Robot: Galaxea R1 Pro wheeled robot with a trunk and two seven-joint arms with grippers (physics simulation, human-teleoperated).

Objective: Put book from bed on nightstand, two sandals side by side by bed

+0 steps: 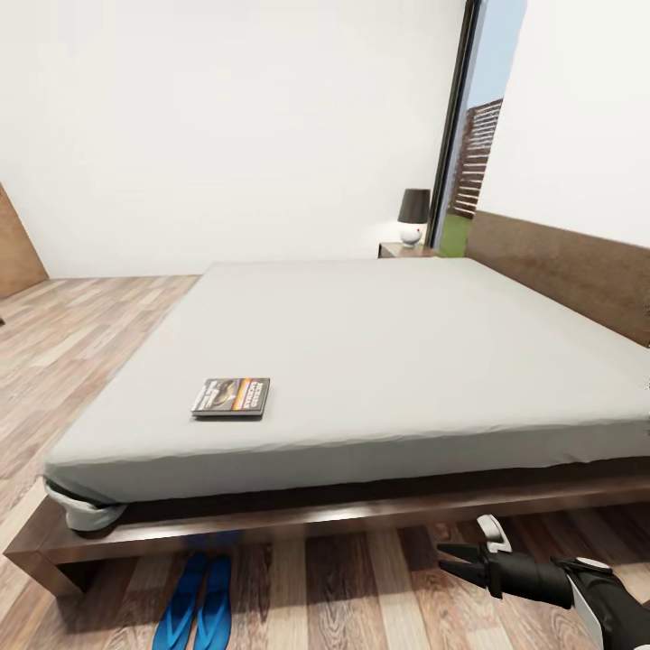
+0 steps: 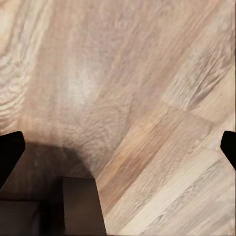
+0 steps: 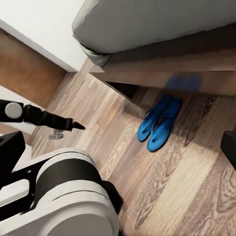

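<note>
White walls (image 1: 226, 117), wood-plank floor (image 1: 72, 343)

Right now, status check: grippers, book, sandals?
Right gripper open, empty, low by bed frame. Book flat on mattress near foot edge. Sandals side by side on floor beside bed. Nothing blocking.

light-grey bed (image 1: 379, 361) on a dark brown frame; dark grey book (image 1: 232, 396) with an orange band; bright blue sandals (image 1: 196, 603); brown plank floor (image 1: 361, 587); white walls (image 1: 226, 117); black-shaded lamp (image 1: 413, 215).
</note>
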